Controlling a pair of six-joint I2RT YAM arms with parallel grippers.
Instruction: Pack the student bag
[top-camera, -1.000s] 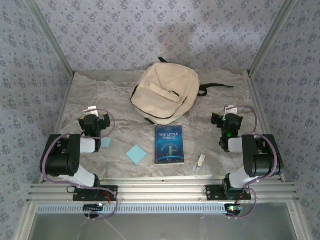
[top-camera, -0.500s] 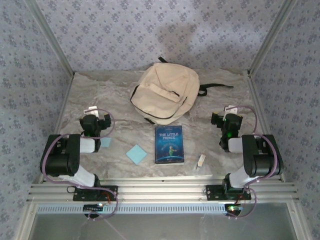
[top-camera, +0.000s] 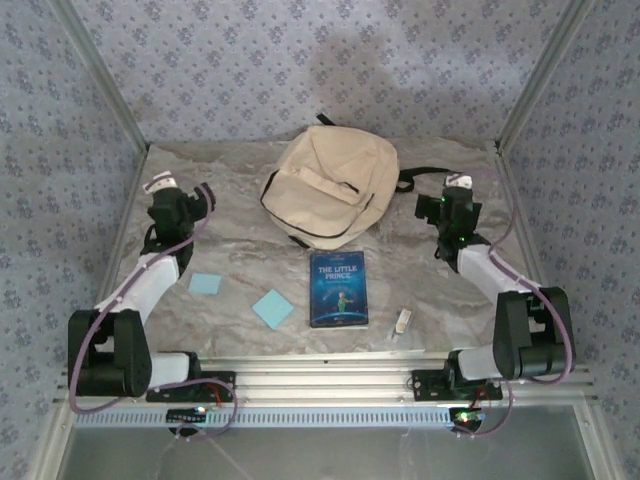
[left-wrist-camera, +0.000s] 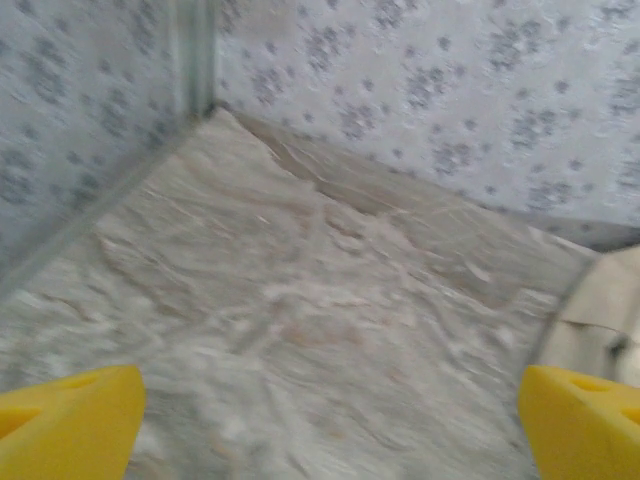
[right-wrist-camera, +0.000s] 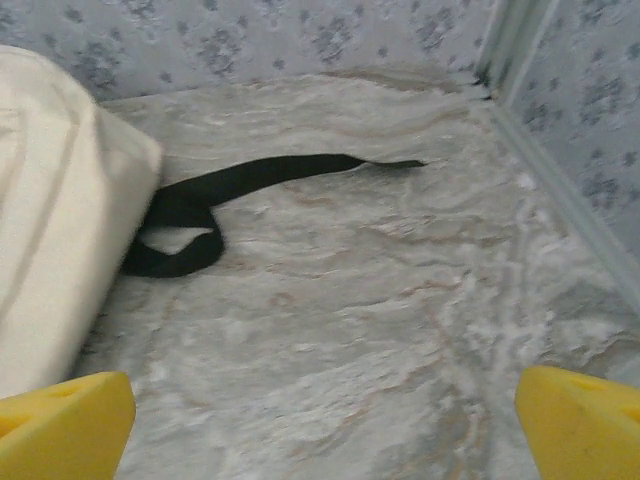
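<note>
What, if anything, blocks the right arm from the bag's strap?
Likely yes, it can reach. The right gripper is open, and only bare table lies between it and the strap, which lies flat beside the bag.

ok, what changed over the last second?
Both arms stretched out toward the far wall. The left gripper went up the table's left side, and the right gripper went up beside the student bag. Both are open and hold nothing. The bag, book and blue notes stayed put.

The large cream cloth backpack looks matt and softly woven, its flat black strap matt webbing. The grey marbled tabletop appears smooth. The dark blue book has a smooth printed cover, and the ribbed silver rail is bare metal.
</note>
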